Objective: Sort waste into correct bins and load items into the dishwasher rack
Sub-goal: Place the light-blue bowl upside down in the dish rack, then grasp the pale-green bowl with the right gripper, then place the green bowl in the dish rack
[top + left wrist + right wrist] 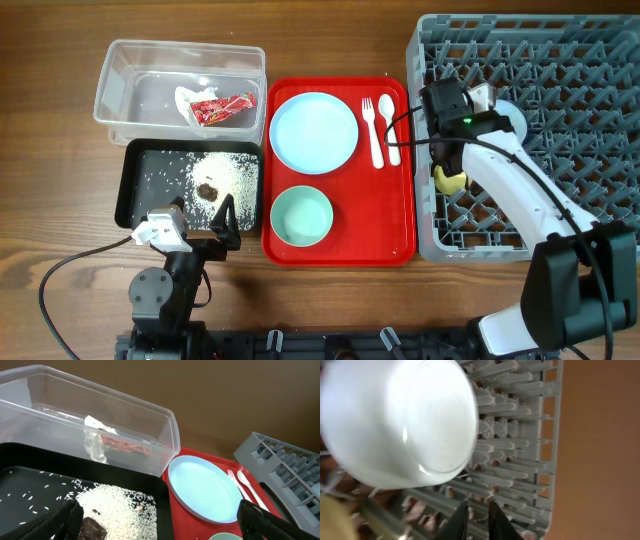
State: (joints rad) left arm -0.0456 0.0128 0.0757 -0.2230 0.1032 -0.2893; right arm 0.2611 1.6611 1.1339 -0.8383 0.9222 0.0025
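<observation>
The clear tub holds the red snack wrapper and crumpled white paper; both also show in the left wrist view. The black tray holds white rice and a brown lump. My left gripper is open and empty over the tray's front edge, its fingers either side of the rice. The light blue plate, pale green bowl, fork and spoon lie on the red tray. In the grey rack sit the yellow cup and light blue bowl. My right gripper is nearly shut and empty beside the bowl.
The red serving tray lies between the black tray and the rack. The right arm reaches across the rack's front left part. A black cable loops on the table at front left.
</observation>
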